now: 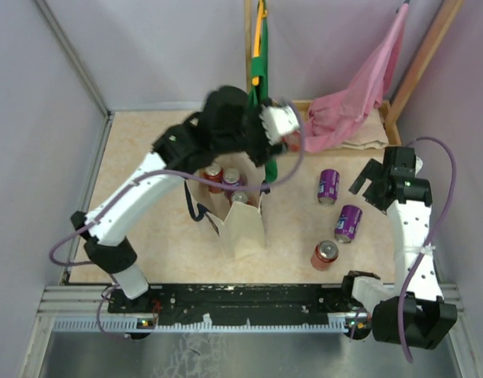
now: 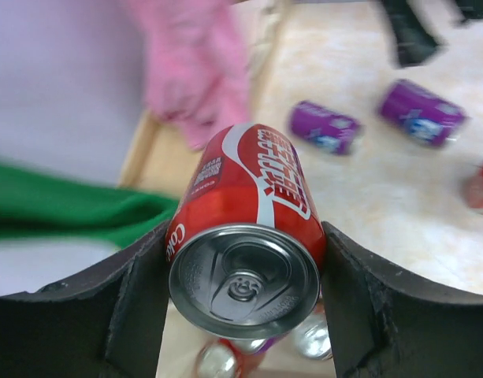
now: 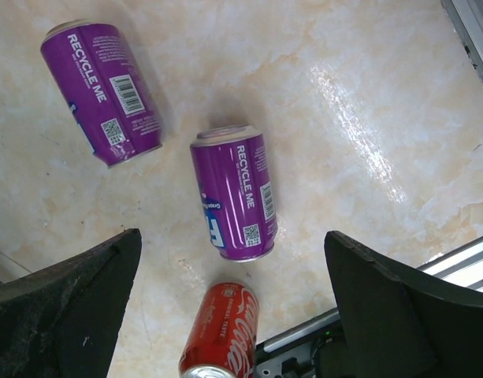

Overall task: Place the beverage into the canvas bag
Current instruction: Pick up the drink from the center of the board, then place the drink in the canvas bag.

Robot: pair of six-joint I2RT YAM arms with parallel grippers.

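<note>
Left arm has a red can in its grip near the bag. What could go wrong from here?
1. The red can is not over the mouth of the canvas bag in the top view; letting go now would likely miss.
2. The bag already holds cans; a drop could hit them or tip the bag.

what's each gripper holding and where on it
The left gripper clamps a red cola can by its sides; the right gripper holds nothing.
</note>
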